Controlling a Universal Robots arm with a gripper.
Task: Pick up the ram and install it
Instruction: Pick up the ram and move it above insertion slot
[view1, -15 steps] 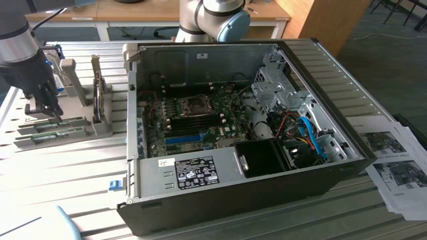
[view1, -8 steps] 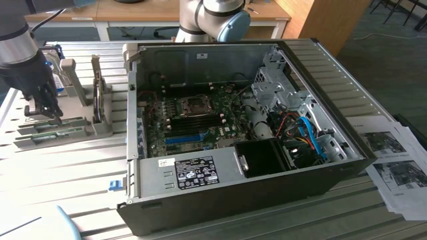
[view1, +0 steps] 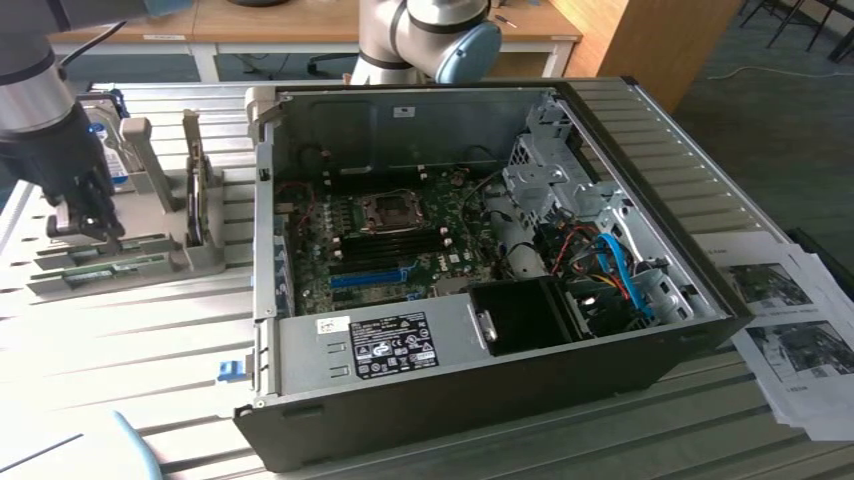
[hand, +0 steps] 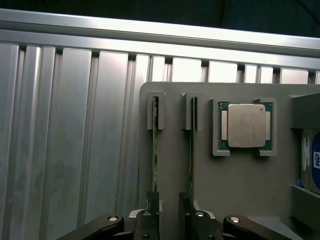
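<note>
Your ram (hand: 154, 145) stands on edge in a slot of the grey fixture (hand: 170, 150), a thin green strip seen from above. A second strip (hand: 191, 145) stands in the neighbouring slot, just beside it. On the far side of that one, a processor (hand: 246, 125) lies flat in its own pocket. At the fixture's edge you can see part of a hard drive (hand: 312, 160).

The tool (hand: 169, 198) hangs over the near ends of the two strips with its fingers spread and nothing between them. Each finger lines up roughly with one strip, so you cannot tell which strip it is set for.

In the exterior view the tool (view1: 83, 218) sits over the fixture on the slatted worktop (view1: 134, 360). That is well apart from the open computer case (view1: 467, 400), which lies towards that view's right.

As I judge it, the task has barely begun. The ram is not yet gripped or lifted, and the whole carry and the seating on the motherboard (view1: 387, 245) are left to do. The dark memory slots there look unfilled, though you should not rely on that.

As for writing, the hard drive's blue label shows a few pale letters cut off at the edge. The black label (view1: 387, 340) on the case's metal box carries white print and marks. The printed sheets (view1: 787, 330) beside the case show photographs and text. None of it can be read.
</note>
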